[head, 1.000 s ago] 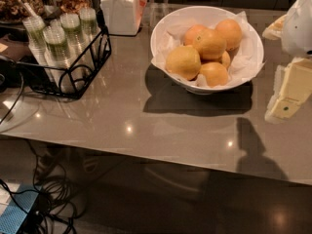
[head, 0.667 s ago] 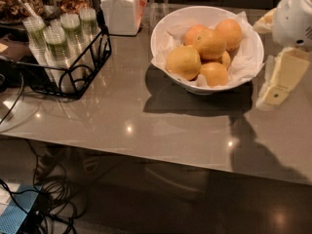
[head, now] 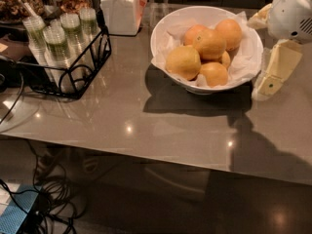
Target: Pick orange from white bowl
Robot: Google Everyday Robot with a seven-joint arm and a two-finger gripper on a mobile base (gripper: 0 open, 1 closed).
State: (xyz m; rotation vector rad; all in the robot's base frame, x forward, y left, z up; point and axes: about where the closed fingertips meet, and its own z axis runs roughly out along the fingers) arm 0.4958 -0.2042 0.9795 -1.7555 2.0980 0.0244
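The white bowl (head: 161,33) with a crumpled white paper liner stands on the table at centre right and holds several fruits. The large deep-orange orange (head: 210,44) lies on top near the middle of the pile. A paler yellowish fruit (head: 183,62) lies at the front left of it, and smaller oranges (head: 214,74) lie around it. My gripper (head: 273,74), cream-coloured under a white wrist, hangs just right of the bowl's rim, higher than the bowl. It holds nothing that I can see.
A black wire rack (head: 73,67) with several lidded cups stands at the left. A white square jar (head: 122,11) stands behind it at the back. The grey table (head: 146,126) has its front edge near. Cables (head: 44,199) lie on the floor below.
My gripper has moved left, from the right edge of the view to just beside the bowl's right rim. The bowl and fruits have not moved.
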